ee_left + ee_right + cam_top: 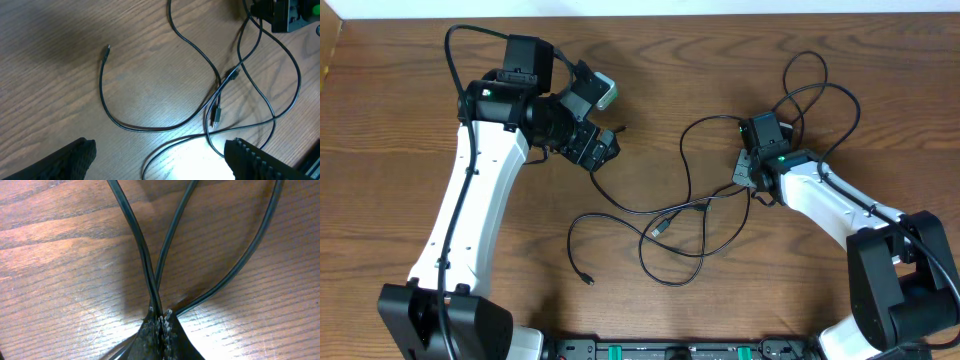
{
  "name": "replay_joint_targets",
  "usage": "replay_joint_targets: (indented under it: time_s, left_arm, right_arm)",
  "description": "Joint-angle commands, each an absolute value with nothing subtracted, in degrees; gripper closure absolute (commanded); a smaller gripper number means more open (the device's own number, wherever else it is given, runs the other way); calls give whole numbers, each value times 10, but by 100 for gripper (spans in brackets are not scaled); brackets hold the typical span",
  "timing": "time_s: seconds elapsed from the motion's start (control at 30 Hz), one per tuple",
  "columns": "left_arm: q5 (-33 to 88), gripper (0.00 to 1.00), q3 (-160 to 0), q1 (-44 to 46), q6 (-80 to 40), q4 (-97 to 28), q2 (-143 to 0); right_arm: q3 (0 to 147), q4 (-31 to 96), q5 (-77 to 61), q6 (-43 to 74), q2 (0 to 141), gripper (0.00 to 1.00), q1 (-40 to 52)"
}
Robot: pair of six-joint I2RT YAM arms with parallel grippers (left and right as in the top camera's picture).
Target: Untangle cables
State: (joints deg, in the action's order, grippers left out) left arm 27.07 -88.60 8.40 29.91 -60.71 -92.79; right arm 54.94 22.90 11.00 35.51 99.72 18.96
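Black cables (141,255) tangled on table (400,60); right hand (160,324) pinches them; left hand (160,157) spread.

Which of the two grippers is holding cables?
The right gripper: it is pinched shut on the black cables, which fan out from its tips. The left gripper is open and holds nothing.

You get an evenly lit, sharp overhead view, white glare on the table (186,161) low in your left wrist view, right pincer (160,319) tips blurred, cables (131,230) casting soft shadows
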Motion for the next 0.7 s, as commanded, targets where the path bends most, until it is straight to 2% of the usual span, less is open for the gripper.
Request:
replay_joint_targets:
  time_s: [0.0,0.37,0.67]
  left_arm:
    - [278,13,-883,82,304,-610,-925]
    - [278,13,-883,82,304,-610,-925]
    - [278,13,-883,82,304,-610,-925]
  right_arm:
    - [562,238,118,339,994,99,187]
    - [692,357,149,259,910,99,188]
    - [806,479,262,207,832,99,186]
